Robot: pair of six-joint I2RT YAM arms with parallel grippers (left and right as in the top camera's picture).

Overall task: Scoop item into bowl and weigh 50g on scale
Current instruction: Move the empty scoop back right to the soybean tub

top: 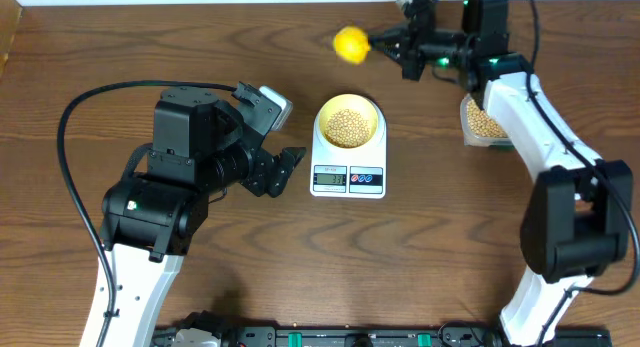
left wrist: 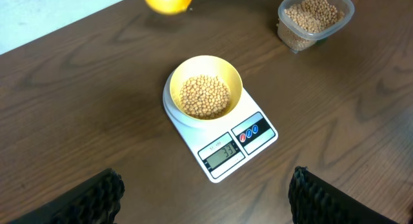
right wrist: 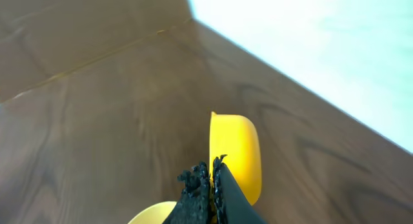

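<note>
The pale yellow bowl stands on the white scale and holds a heap of tan beans. The scale's display is lit. My right gripper is shut on the handle of the bright yellow scoop and holds it in the air behind the bowl, turned on its side. My left gripper is open and empty, in front and to the left of the scale.
A clear plastic tub of beans stands right of the scale, partly under my right arm; it also shows in the left wrist view. The table's far edge meets a white wall behind the scoop.
</note>
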